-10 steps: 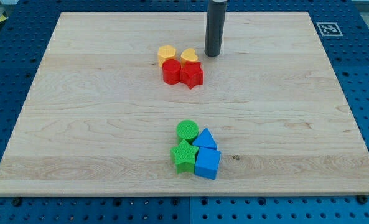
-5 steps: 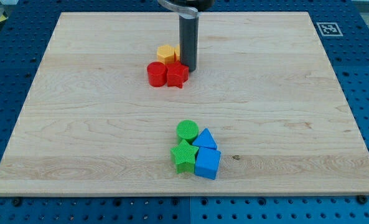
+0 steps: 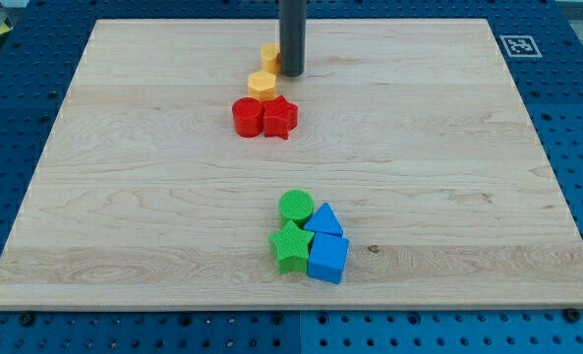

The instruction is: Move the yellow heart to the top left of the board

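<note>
Camera view: a wooden board (image 3: 124, 197) is seen on a blue pegboard.
Tip: my tip (image 3: 291, 73) is set down near the board's top edge — a bare rod, nothing gripped.
Yellow heart: the yellow heart (image 3: 269, 53) is pressed against the rod's left side, partly hidden.
Other yellow: a yellow block (image 3: 262, 85) lies just below.
Reds: a red cylinder (image 3: 248, 117) and red star (image 3: 280, 117) are touching.
Lower cluster: green cylinder (image 3: 296, 207), green star (image 3: 291, 247), blue triangle (image 3: 323, 220), blue cube (image 3: 327, 260) — all bunched together.
</note>
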Controlling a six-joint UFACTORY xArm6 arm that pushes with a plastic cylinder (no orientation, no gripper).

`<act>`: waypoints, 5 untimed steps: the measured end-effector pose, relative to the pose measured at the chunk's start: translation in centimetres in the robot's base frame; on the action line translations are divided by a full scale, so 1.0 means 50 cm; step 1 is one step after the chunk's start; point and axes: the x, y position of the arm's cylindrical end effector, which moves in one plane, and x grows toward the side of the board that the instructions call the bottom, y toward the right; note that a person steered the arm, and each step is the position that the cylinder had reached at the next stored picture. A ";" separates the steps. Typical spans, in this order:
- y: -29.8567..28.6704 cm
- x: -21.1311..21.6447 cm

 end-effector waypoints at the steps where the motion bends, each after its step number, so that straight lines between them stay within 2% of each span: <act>1: -0.003 -0.022; 3: 0.018 -0.083; 4: 0.012 -0.027; 5: 0.019 -0.017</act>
